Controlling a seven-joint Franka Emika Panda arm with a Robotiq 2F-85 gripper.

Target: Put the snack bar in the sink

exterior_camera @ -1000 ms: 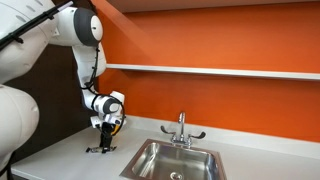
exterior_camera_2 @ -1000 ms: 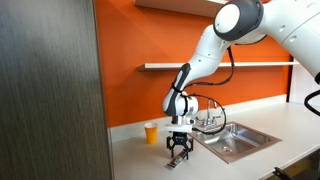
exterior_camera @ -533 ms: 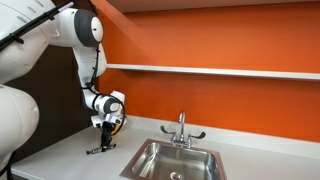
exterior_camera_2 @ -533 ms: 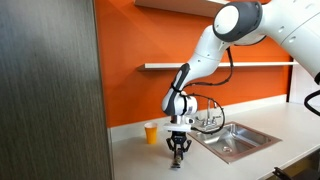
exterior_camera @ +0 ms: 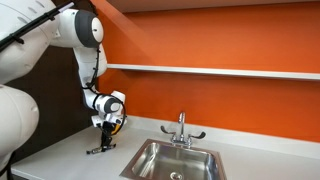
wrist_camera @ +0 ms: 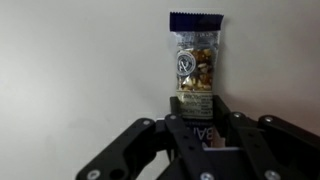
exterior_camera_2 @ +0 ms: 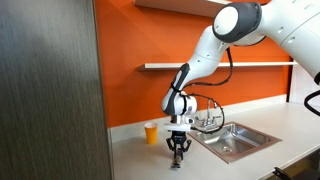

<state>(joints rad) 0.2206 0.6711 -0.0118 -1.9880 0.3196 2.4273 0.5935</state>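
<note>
- Snack bar (wrist_camera: 195, 60) lies on the worktop (wrist_camera: 80, 70) well out from the wall, apart from the sink (exterior_camera: 150, 150).
- Our end effector (wrist_camera: 197, 108) pinches it around the middle.
- In both exterior views, we barely make it out.

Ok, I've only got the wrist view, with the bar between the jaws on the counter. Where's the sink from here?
Observer: The sink is set in the same counter, off to one side, apart from the jaws.
Operator: Anything standing near them?
Observer: A small orange-yellow cup stands by the wall, not touching them.
Operator: And above the sink?
Observer: A chrome faucet rises at its back rim.
</note>
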